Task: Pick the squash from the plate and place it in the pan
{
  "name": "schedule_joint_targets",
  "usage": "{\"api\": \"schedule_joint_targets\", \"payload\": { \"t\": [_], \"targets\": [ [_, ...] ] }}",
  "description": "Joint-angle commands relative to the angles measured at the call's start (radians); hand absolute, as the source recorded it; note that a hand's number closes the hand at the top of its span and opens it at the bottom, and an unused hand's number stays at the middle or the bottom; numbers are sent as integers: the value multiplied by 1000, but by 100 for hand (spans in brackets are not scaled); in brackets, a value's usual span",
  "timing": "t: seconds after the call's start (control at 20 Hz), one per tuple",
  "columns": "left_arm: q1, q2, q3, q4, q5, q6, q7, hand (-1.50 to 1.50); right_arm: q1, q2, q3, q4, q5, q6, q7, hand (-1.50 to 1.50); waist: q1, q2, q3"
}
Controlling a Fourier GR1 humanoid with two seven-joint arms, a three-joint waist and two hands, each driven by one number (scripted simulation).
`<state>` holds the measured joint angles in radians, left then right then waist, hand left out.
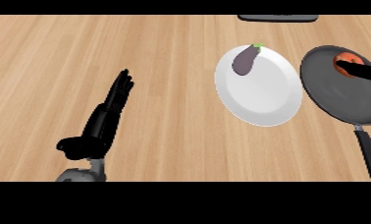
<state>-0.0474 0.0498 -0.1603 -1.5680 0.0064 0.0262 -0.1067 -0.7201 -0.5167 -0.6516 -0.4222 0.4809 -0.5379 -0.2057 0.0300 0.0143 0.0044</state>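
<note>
Table (145, 46) seen from above. The left robot hand (109, 115) rests towards the near left corner, open and straight, holding nothing and clear of the work. The plate (264, 90), right of centre, carries only a purple aubergine (245, 62) at its far rim. The orange squash (351, 59) lies over the far part of the pan (340, 95) at the right edge, overlapped by the right robot hand (358, 72). Whether that hand clasps it cannot be told. Placement appears nearly complete.

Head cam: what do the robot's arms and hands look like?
Left hand: matte black, slim fingers plus a thumb, mounted on a rounded grey forearm. Right hand: only a black sliver shows at the right edge. No cables or markings visible.
</note>
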Motion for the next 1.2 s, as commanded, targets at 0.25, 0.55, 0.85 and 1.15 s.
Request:
{"api": "schedule_joint_targets", "payload": {
  "t": [0.25, 0.55, 0.85, 1.15],
  "targets": [
    [47, 10, 23, -21, 3, 5, 10, 0, 128, -11, -127, -118, -247, 254, -137, -150, -43, -22, -5],
    [28, -3, 21, -58, 2, 19, 61, 0, 295, 9, -110, -255, -345, 514, -177, -150, -46, -21, -5],
    [11, -15, 31, 24, -27, 25, -26, 0, 510, 147, -54, -616, -409, 561, -129, -150, -48, -19, -6],
    [75, -7, 14, -52, -17, -7, 12, 0, 678, 235, -4, -825, -425, 523, -107, -150, -33, -15, -5]
  ]
}}
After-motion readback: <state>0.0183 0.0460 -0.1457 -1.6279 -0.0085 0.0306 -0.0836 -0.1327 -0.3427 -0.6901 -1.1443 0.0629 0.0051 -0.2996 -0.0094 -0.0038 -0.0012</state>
